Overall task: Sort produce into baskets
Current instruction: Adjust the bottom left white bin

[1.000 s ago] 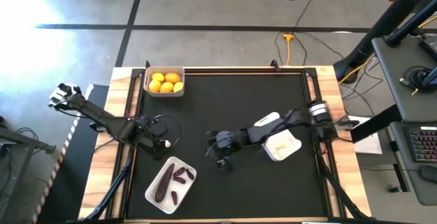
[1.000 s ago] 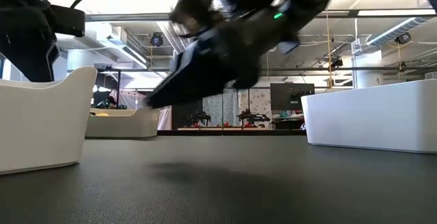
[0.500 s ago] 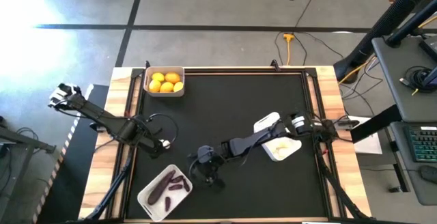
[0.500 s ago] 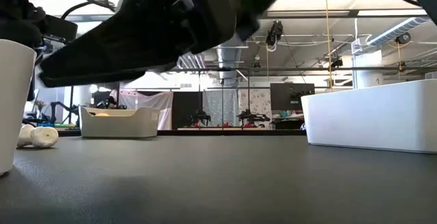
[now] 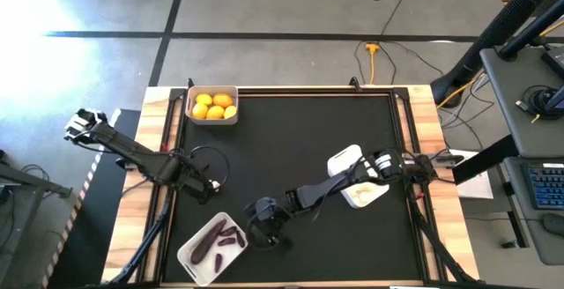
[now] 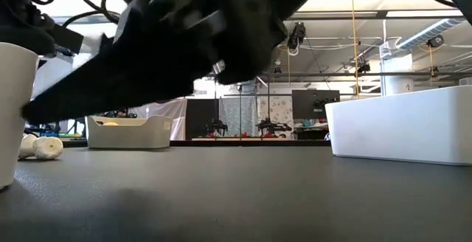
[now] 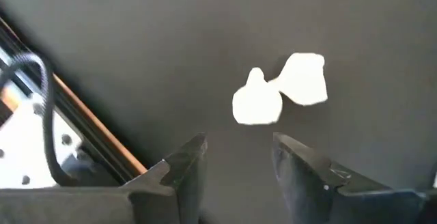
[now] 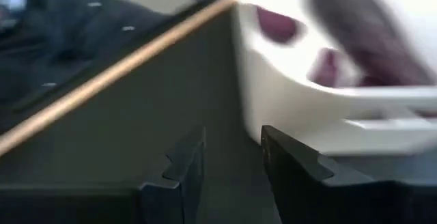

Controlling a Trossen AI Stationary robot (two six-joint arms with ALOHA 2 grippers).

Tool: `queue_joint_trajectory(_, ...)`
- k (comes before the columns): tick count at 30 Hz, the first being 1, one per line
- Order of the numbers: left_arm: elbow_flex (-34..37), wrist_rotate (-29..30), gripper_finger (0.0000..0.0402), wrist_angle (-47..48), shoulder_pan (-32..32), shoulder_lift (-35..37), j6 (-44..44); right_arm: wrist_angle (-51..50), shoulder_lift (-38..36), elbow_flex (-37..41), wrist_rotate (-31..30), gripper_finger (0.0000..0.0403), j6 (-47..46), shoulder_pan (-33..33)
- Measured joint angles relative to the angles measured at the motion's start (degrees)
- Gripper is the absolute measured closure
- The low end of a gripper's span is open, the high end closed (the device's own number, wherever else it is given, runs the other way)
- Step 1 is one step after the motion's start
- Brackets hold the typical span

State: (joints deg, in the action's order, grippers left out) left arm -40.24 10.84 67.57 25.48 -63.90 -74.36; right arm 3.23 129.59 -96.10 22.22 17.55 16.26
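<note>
Two white garlic bulbs (image 7: 256, 104) (image 7: 304, 80) lie on the black mat just ahead of my left gripper (image 7: 235, 159), which is open and empty at the table's left (image 5: 204, 183). My right gripper (image 5: 264, 229) is open, low over the mat, close beside the right corner of the basket of purple eggplants (image 5: 211, 247) at the near left. That basket's white wall (image 8: 293, 108) shows at the upper right of the right wrist view, ahead of the fingers (image 8: 232, 159). A basket of yellow citrus (image 5: 214, 106) stands at the far left corner. A third white basket (image 5: 361, 188) stands at the right, partly under my right arm. My right gripper's fingertips (image 8: 273, 138) stand right by the eggplant basket's outer wall (image 8: 256, 115), coming level and low from the table's right. I cannot tell whether they touch it.
In the low view the right arm (image 6: 169, 50) hangs across the near mat; the garlic bulbs (image 6: 44, 147) show by the eggplant basket's wall (image 6: 15, 109). Black metal rails (image 5: 163, 192) frame the mat. The mat's middle (image 5: 300, 139) is bare.
My right gripper has gone toward the table's near left and down, up to the eggplant basket. The basket has slid a little toward the near left edge and turned about on the mat.
</note>
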Motion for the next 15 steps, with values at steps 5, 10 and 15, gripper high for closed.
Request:
queue_joint_trajectory(5, -0.1, -0.9, 0.026, 0.0, -0.1, 0.0, -3.1, 0.8, -0.4, -0.3, 3.3, 0.0283, 4.0, 1.5)
queue_joint_trajectory(10, -0.1, 0.4, 0.026, 0.2, -0.1, -0.3, -4.3, -2.1, -0.4, -0.3, 0.4, 0.0297, 2.6, -0.5)
queue_joint_trajectory(15, -0.1, 0.5, 0.0261, 0.2, -0.1, -0.5, -4.2, -1.4, 0.9, -0.3, -7.3, 0.031, 0.8, -3.2)
